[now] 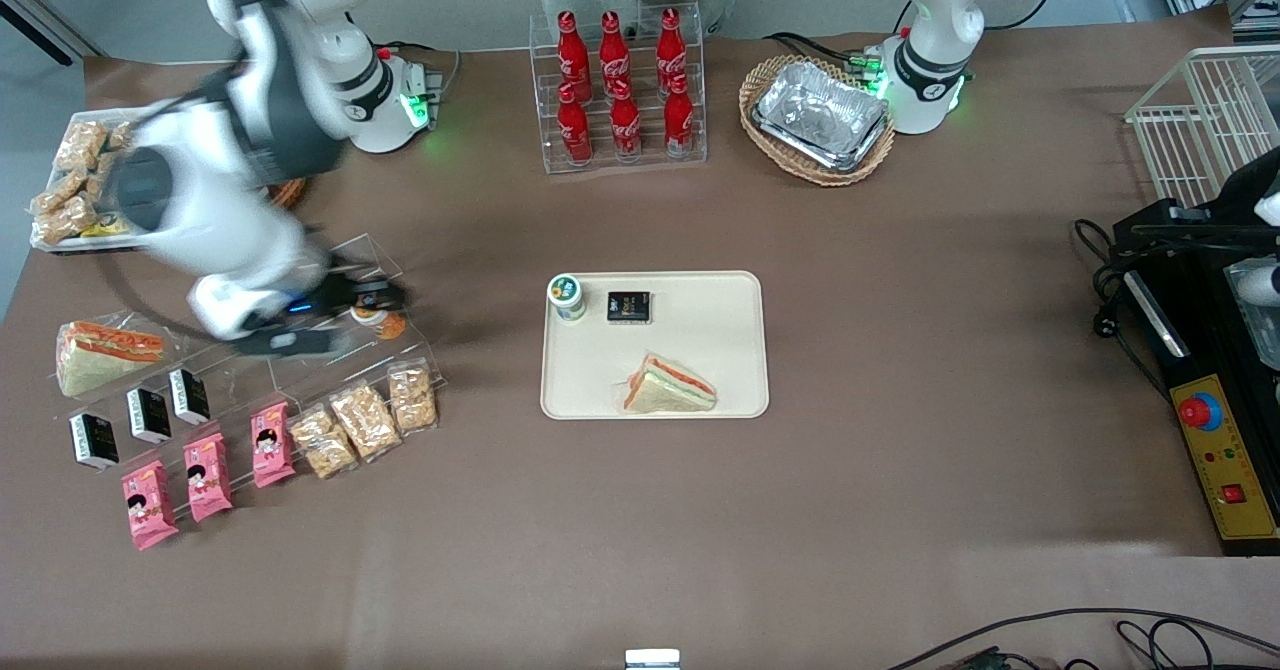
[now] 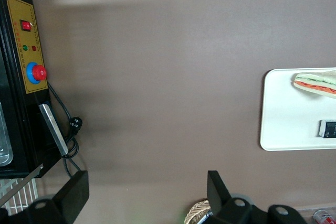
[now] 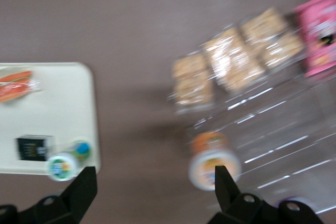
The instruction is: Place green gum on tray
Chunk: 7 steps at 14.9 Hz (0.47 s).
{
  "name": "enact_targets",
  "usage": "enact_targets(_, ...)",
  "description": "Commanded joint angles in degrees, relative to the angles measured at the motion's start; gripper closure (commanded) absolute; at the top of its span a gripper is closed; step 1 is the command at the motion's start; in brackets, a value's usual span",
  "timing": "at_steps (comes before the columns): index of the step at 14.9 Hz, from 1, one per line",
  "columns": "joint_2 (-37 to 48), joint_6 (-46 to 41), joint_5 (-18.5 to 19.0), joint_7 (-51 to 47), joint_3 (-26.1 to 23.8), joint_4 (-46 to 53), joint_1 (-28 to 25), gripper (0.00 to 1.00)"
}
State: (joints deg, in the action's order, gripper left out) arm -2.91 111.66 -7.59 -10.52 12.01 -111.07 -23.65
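The green gum (image 1: 566,296), a small canister with a white lid and green label, stands on the cream tray (image 1: 700,350) in the corner farther from the front camera, toward the working arm's end. It also shows in the right wrist view (image 3: 65,163) on the tray (image 3: 63,114). My right gripper (image 1: 335,320) is open and empty over the clear display stand, well apart from the tray. In the right wrist view the gripper (image 3: 155,179) hangs over bare table between the gum and an orange-labelled canister (image 3: 212,161).
A black box (image 1: 629,306) and a wrapped sandwich (image 1: 668,388) lie on the tray. The clear stand (image 1: 330,370) holds snack packs, pink packs and black boxes. A cola bottle rack (image 1: 620,85) and a foil tray in a wicker basket (image 1: 820,115) stand farther back.
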Motion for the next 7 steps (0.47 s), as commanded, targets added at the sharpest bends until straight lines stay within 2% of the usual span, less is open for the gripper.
enact_targets(1,1.2,-1.1,1.3,15.1,-0.2,0.8,9.7,0.00)
enact_targets(3,1.1,-6.9,8.1,19.7,-0.2,4.3,12.4,0.00)
enact_targets(5,0.8,-13.9,6.7,21.1,-0.1,8.0,14.5,0.00)
enact_targets(7,2.6,-15.9,6.7,20.8,0.0,8.8,14.9,0.00)
